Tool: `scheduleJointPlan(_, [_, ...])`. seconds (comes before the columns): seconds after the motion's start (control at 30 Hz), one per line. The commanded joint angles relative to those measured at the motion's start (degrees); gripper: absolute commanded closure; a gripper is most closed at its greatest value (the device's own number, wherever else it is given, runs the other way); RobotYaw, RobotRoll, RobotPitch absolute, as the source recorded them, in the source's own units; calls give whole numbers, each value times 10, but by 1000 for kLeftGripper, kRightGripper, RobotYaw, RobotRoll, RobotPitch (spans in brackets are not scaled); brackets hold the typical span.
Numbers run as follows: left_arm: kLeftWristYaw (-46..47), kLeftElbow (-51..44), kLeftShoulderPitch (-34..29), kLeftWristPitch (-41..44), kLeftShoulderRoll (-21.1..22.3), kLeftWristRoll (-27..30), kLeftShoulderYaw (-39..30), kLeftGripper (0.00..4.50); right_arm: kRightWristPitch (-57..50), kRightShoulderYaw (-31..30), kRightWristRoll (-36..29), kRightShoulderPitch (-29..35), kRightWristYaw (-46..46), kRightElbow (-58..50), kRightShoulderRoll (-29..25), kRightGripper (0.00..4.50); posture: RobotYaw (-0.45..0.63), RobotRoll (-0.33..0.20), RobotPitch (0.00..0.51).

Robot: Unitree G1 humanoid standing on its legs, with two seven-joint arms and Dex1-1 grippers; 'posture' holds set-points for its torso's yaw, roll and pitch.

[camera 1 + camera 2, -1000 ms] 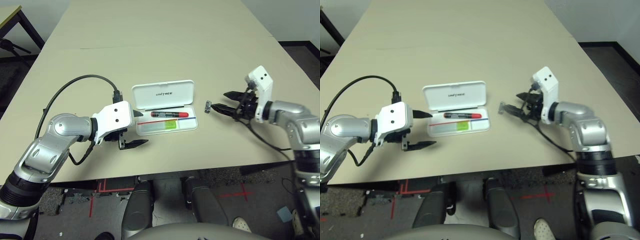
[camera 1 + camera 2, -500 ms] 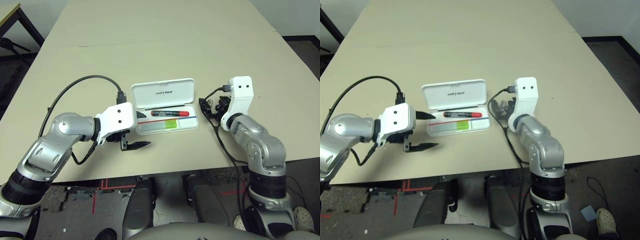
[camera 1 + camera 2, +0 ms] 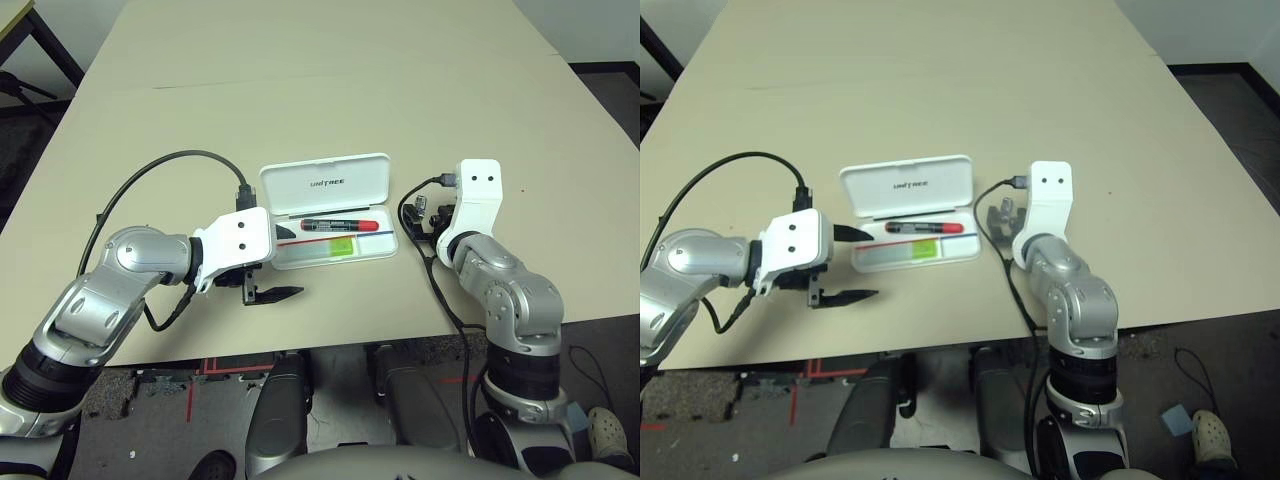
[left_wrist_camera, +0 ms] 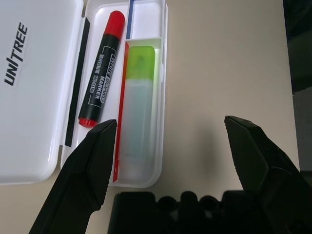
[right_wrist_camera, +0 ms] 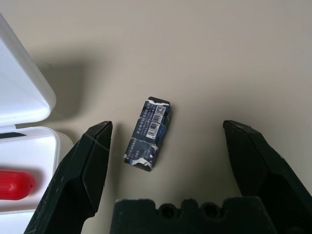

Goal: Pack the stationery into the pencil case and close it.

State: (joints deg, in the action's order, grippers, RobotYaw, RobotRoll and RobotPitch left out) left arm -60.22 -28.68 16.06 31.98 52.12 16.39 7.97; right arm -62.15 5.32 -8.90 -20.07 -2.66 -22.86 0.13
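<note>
Pencil case [image 3: 330, 208] lies open, eraser [image 5: 148, 133] beside it.

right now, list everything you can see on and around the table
table: one, beige, spans the view
case: one, white, open, table centre, lid flat behind the tray
marker: one, black with red cap, in the tray
highlighter: one, pale with lime cap, in the tray's front compartment
pencil: one, red and blue, thin, in the tray between marker and highlighter
eraser: one, dark with a printed label, on the table right of the case
second table: one corner, far left
left hand: open, beside the case's left end
right hand: open, fingers either side of the eraser, not touching
</note>
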Motion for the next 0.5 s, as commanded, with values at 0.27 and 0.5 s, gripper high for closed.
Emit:
scheduleJointPlan(0.27, [0,-20,-11,10,7,6,2,46,-87,35,0,-62,-41,20,60,0,16,0,230])
scheduleJointPlan(0.5, [1,-22,-15,12,6,7,1,46,-145,36,4,-71,-47,3,63,0,19,0,236])
